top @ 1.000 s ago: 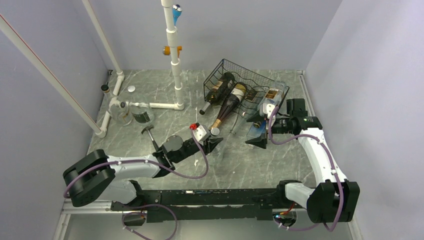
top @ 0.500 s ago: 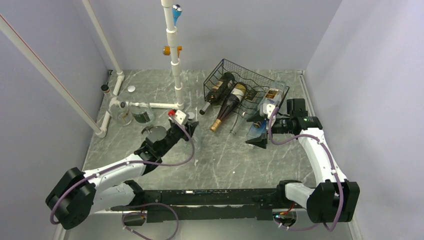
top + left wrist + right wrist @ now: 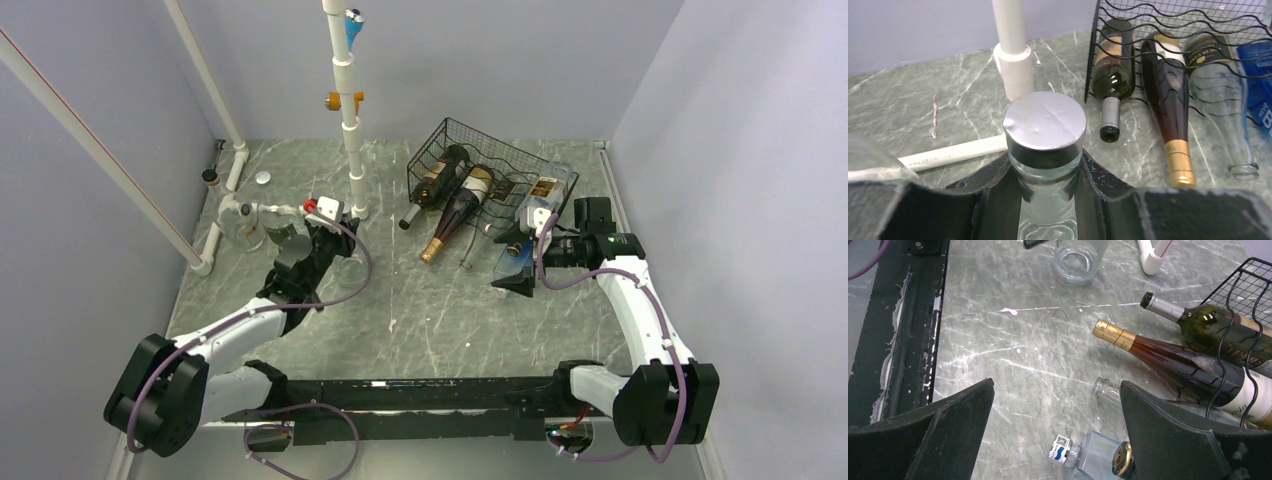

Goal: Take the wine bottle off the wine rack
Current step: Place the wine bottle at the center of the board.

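Snugly, bottle (image 3: 1044, 125) in left jaws

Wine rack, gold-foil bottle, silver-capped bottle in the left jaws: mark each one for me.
wine rack (image 3: 428, 150), top external view, on its left grid side.
gold-foil bottle (image 3: 1173, 359), right wrist view, on the dark shoulder.
silver-capped bottle (image 3: 1044, 122), left wrist view, on the top of its cap.

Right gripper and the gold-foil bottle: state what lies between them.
In the right wrist view, the neck and mouth of a clear glass bottle lie on the marble between the open right gripper and the gold-foil bottle.
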{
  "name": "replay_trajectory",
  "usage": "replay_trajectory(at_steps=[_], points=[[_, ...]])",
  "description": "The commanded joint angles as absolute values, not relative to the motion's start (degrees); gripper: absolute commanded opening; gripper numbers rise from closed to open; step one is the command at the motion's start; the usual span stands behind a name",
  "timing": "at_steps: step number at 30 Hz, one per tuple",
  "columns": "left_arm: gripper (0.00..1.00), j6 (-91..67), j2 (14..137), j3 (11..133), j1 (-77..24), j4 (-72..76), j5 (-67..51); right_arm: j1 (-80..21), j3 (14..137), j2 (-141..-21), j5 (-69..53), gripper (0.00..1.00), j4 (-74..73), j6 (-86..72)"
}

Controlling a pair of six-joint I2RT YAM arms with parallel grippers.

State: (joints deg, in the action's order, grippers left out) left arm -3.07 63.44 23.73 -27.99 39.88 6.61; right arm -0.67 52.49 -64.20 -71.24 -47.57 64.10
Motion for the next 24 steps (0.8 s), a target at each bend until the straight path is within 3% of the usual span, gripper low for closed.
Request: replay_trajectory(at_steps=[1, 24], points=[[0.00, -2.0, 63.9, 30.0, -25.9, 54.2, 7.7, -0.3, 52.3, -63.8, -74.2, 1.00, -47.5, 65.8], [0.00, 2.3, 78.3, 38.6, -15.7, 63.6, 5.8, -0.3, 52.3, -64.6, -73.7, 1.00, -48.0, 66.4]])
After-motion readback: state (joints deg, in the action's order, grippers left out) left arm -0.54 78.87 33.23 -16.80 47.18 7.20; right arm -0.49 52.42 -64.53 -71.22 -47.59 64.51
